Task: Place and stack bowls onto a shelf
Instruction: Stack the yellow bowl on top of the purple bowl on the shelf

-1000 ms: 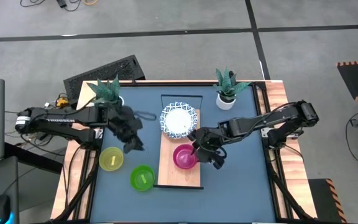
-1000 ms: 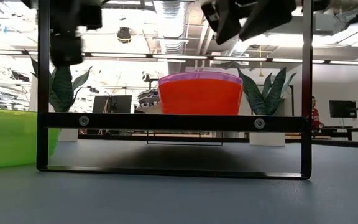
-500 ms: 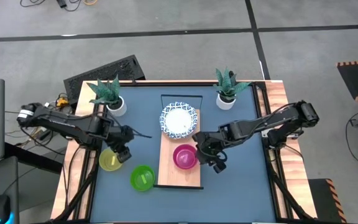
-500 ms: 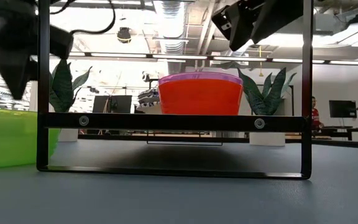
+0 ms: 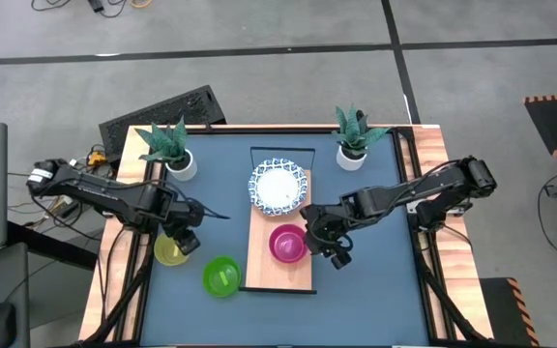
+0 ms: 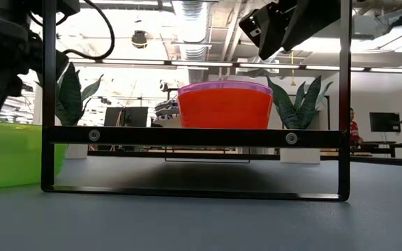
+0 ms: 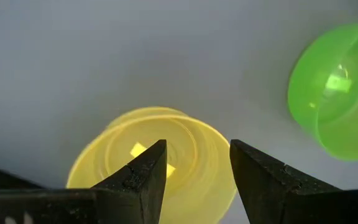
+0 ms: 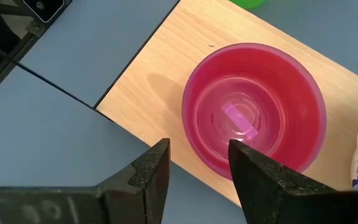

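The light-wood shelf (image 5: 262, 253) lies along the table's middle on a black frame (image 6: 194, 136). On it sit a white bowl with a blue-patterned rim (image 5: 278, 187) at its far end and a purple bowl. The yellow bowl (image 5: 167, 253) (image 7: 185, 146) and the green bowl (image 5: 221, 276) (image 7: 337, 93) rest on the blue tabletop to the shelf's left. My left gripper (image 5: 188, 239) (image 7: 197, 168) is open just above the yellow bowl. My right gripper (image 5: 330, 246) (image 8: 197, 165) is open and empty beside the shelf's right edge, next to the purple bowl.
Two potted plants stand at the far corners of the table, one on the left (image 5: 170, 147) and one on the right (image 5: 353, 135). The frame's black uprights (image 6: 47, 90) rise at the shelf's near end. Bare blue tabletop (image 5: 375, 280) lies to the shelf's right.
My left gripper has swung from near the far-left plant toward the table's near-left and come down over the yellow bowl. My right gripper has stayed beside the purple bowl. The bowls have kept still.
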